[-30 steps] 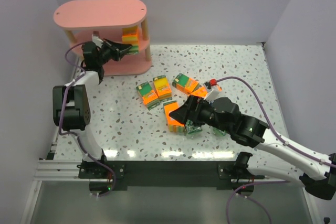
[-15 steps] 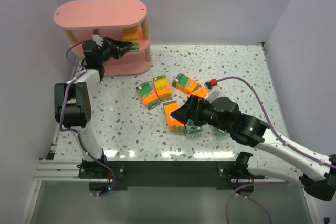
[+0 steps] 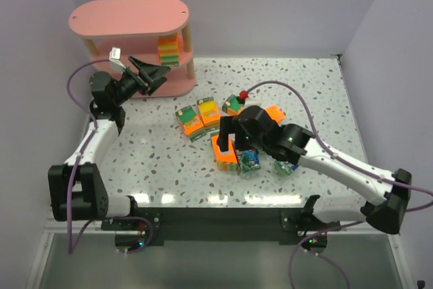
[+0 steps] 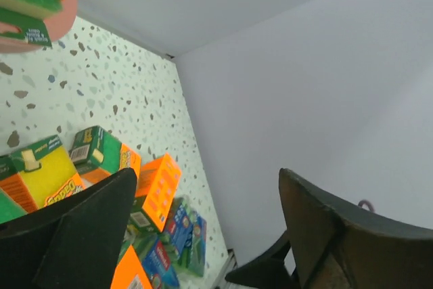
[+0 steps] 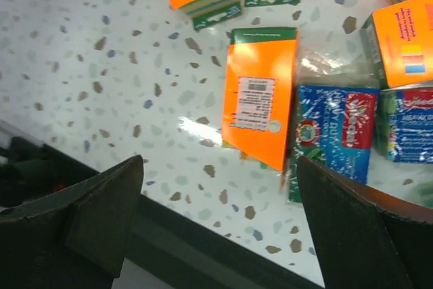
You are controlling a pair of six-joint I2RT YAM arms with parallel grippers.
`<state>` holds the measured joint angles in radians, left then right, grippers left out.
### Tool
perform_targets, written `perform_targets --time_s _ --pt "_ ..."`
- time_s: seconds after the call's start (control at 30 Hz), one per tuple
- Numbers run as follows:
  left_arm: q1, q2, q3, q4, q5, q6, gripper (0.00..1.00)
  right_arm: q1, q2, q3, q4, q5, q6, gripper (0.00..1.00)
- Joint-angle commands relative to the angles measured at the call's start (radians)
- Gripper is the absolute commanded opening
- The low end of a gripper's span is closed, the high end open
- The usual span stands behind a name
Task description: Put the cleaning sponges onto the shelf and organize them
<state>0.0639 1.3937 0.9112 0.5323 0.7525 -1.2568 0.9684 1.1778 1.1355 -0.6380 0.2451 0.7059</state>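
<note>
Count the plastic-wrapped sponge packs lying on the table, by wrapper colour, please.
Orange plastic-wrapped rectangular sponge packs: 5
Blue plastic-wrapped rectangular sponge packs: 3
Total in view: 8; the right arm may hide more.

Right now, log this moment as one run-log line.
left end effector: open, empty, near shelf | stacked sponges: below top board | right end effector: open, above orange pack | table: other packs loose
</note>
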Motion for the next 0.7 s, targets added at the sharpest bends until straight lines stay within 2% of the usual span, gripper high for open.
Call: perform_targets --time_s 0.0,0.03,0.3,0.47,0.67 --pt "-0.004 -0.131 -0.041 -0.206 0.041 0.198 0.94 -0.003 0.127 0.113 -0.106 0.1 -0.167 0.99" --pt "-0.004 -0.16 -0.043 -0.251 0.028 0.232 1.0 -0.004 0.166 0.131 -0.112 0.112 -0.199 0.99" --pt "-0.001 -0.389 -0.072 -0.596 -0.038 0.448 1.0 -0.002 0.452 0.277 -0.121 0.151 -0.304 0.99" --pt "0.001 -0.443 -0.13 -0.611 -0.035 0.441 1.0 -0.002 0.546 0.3 -0.097 0.16 -0.338 0.99" --pt "0.001 -0.453 -0.132 -0.626 -0.033 0.458 1.0 -0.005 0.618 0.273 -0.032 0.137 -0.352 0.99"
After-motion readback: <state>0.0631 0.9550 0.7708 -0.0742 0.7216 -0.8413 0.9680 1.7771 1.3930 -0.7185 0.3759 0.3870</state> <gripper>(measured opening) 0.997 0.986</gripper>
